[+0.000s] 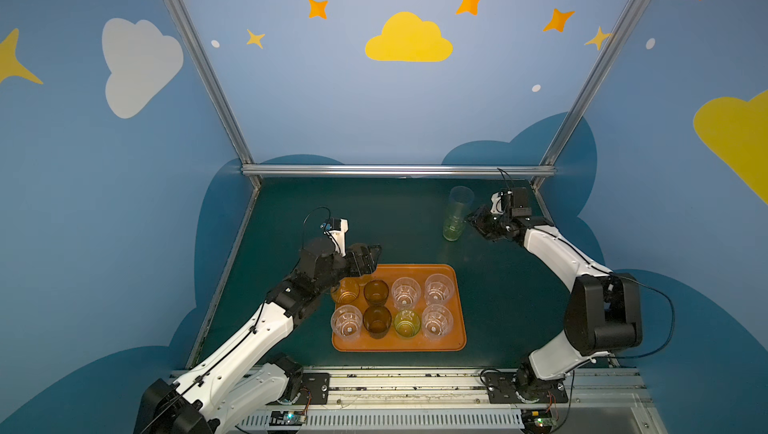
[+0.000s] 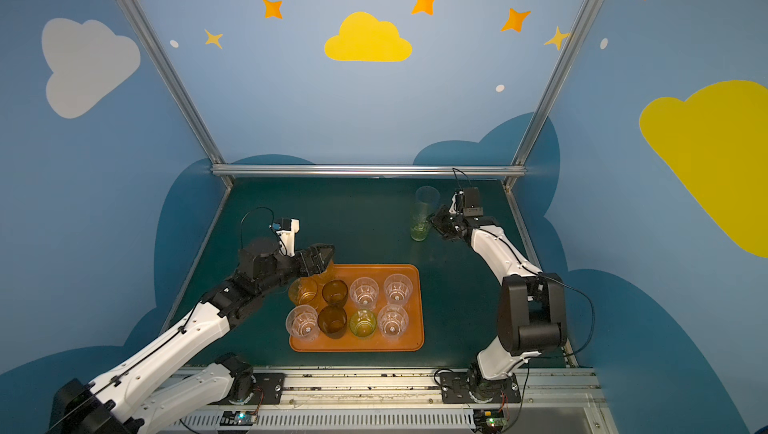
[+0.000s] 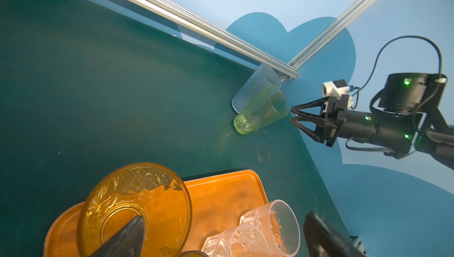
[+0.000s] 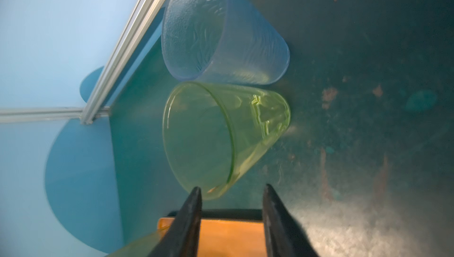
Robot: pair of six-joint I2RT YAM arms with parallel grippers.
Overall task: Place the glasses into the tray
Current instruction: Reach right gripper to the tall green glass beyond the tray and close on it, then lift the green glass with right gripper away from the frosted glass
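Both top views show the orange tray (image 1: 399, 345) with two rows of short glasses (image 1: 406, 293) standing in it. The left gripper (image 3: 223, 216) hangs wide open and empty over the tray's back left corner, one finger (image 3: 127, 238) across an amber glass (image 3: 137, 194). The right gripper (image 3: 291, 114), partly open and empty, sits just beside a tall green glass (image 4: 221, 132) off the tray, a light blue glass (image 4: 221, 34) just behind.
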